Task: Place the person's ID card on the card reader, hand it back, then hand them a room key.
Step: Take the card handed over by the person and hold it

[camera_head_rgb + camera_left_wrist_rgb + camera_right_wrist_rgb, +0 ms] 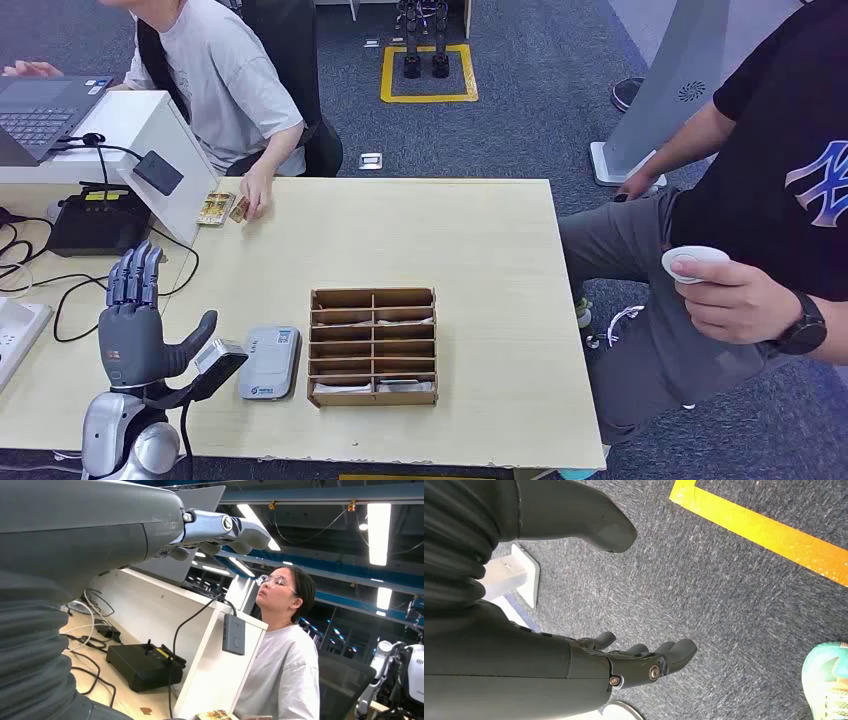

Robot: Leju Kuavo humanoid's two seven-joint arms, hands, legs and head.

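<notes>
My left hand [135, 320] is raised over the table's near left corner, fingers spread upward and thumb out, holding nothing. In the left wrist view its fingers [220, 527] stretch out toward the seated person [285, 650]. Just right of it lies the grey card reader [270, 362]. A wooden tray [373, 296] with room key cards in its slots stands beside the reader. At the far left, the seated person's hand [256, 190] rests on a small card [239, 209], with a yellowish card [214, 208] next to it. My right hand [644, 662] hangs over the carpet, holding nothing.
A black box [88, 222] with cables, a white partition [150, 150] and a laptop [40, 110] crowd the left side. A second person [760, 200] sits at the right holding a white round device [692, 262]. The light wood table [480, 250] stretches between them.
</notes>
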